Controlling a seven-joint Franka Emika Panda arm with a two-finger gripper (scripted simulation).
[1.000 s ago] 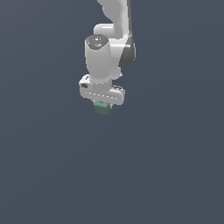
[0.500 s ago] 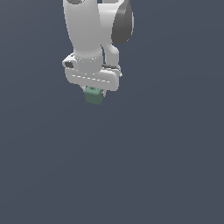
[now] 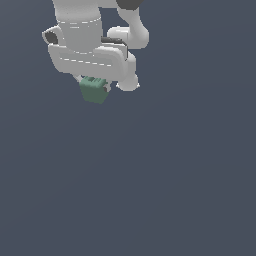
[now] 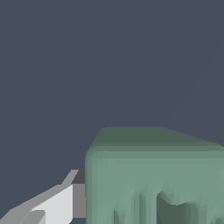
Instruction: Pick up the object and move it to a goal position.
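My gripper (image 3: pixel 95 89) is closed on the green block (image 3: pixel 93 90), holding it high at the exterior view's upper left, under my white hand. The wrist view shows the grooved face of the block (image 4: pixel 153 179) and one finger (image 4: pixel 65 203) against its side — it looks roughly cubic, so I can't tell any long axis.

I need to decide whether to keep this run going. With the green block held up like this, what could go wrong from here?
1. The green block hangs mostly below the gripper, so only its upper part seems pinched; a quick swing might loosen it.
2. It is carried well above the floor, so a slip would likely mean a drop and bounce.
3. No goal marker shows in either view, so judging where to stop may be difficult.
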